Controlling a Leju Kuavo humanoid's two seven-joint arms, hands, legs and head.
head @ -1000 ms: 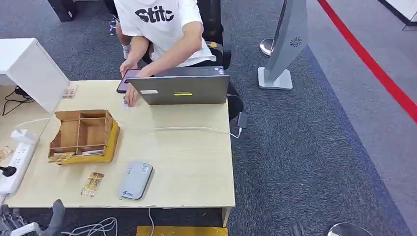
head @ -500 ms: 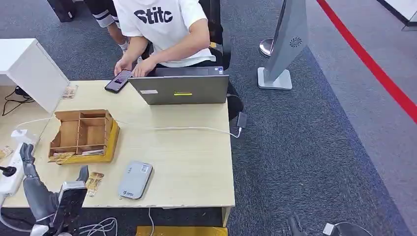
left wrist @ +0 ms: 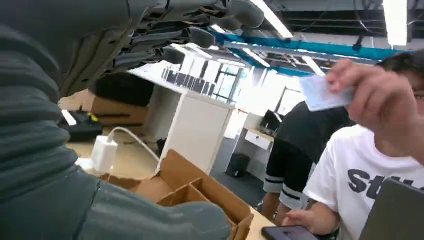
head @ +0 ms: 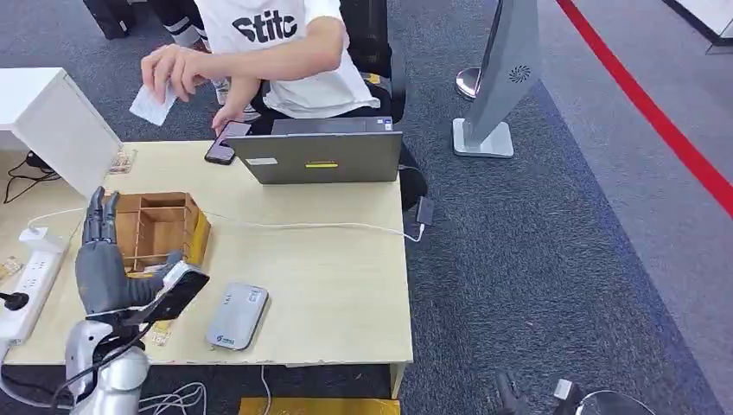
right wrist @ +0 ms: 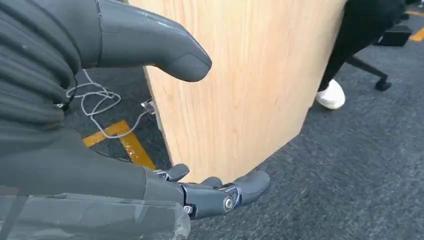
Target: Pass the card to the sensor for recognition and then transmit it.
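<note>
Counter (head: 346,285) of pale wood, a white cable running between the wooden organizer (head: 160,229) and its right edge. Left hand (head: 108,268) hovers above the organizer's near-left corner, fingers (head: 99,216) spread, holding nothing. Right hand (right wrist: 165,150) hangs beside the counter's side panel, fingers apart. Grey sensor (head: 237,317) lies near the front edge, right of the organizer. A person's hand (head: 173,69) holds the card (head: 152,104) aloft, beyond the organizer.

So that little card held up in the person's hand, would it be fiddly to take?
Probably. The card is held up in a person's hand, so fingers get little edge to grip. It looks thin and light, so a nudge would likely move it. The left hand hovers above the organizer, open.
</note>
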